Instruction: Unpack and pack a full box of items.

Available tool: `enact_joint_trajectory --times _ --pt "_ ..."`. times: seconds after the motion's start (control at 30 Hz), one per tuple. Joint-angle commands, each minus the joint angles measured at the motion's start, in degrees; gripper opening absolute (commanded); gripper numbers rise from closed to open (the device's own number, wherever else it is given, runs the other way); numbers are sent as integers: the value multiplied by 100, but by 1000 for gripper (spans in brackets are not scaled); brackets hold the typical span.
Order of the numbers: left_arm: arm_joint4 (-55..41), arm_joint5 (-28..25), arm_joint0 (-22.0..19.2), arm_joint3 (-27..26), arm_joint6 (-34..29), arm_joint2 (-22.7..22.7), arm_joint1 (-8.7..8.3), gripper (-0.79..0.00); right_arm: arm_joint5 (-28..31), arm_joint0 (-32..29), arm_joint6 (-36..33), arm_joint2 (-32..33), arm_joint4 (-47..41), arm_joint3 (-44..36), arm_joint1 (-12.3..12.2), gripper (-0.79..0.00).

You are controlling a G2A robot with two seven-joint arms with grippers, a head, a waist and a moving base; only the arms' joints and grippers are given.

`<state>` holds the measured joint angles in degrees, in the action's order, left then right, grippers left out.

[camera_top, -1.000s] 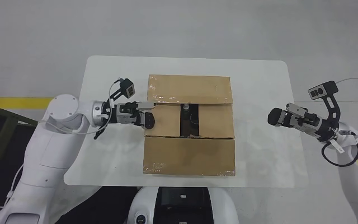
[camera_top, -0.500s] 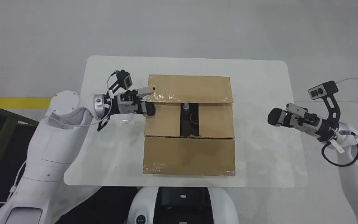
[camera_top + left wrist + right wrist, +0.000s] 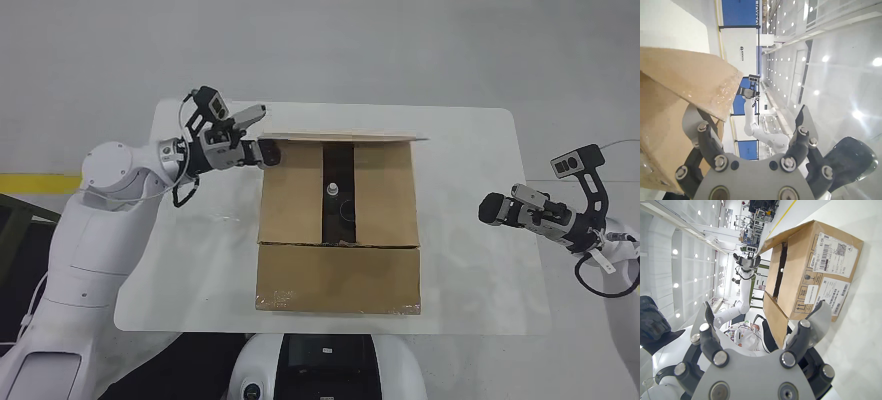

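Box (image 3: 338, 215) sits mid-way on the counter (image 3: 470, 150). Near flap (image 3: 338, 280) lies folded out flat. Inner flaps (image 3: 290, 195) are still down, with a bottle (image 3: 331, 188) visible in the gap.

Far flap (image 3: 345, 138) is about upright, propped on one finger (image 3: 690, 117) of the left jaws, which are apart, not clamped.

Risk: flap slips off, drops shut.

Right jaws are apart, well off to the right. Box unbraced, so it may slide.

The right tool (image 3: 763, 307), fingers spread, faces the labelled cardboard box (image 3: 800, 262) on the white bench (image 3: 857, 347); the left tool (image 3: 754, 260) sits at its raised flap (image 3: 785, 235).
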<state>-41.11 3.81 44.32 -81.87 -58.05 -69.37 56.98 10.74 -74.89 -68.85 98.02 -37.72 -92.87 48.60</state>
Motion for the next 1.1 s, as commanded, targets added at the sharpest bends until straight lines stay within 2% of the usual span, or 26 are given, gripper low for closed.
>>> enact_joint_trajectory --times 0.0,0.77,1.07 --pt "-56 -42 -117 92 79 59 33 0 0 0 0 0 0 0 0 0" --pt "-157 -580 -1931 2157 499 919 542 0 0 0 0 0 0 0 0 0" --pt "276 -866 -2377 2922 660 1375 772 0 0 0 0 0 0 0 0 0"
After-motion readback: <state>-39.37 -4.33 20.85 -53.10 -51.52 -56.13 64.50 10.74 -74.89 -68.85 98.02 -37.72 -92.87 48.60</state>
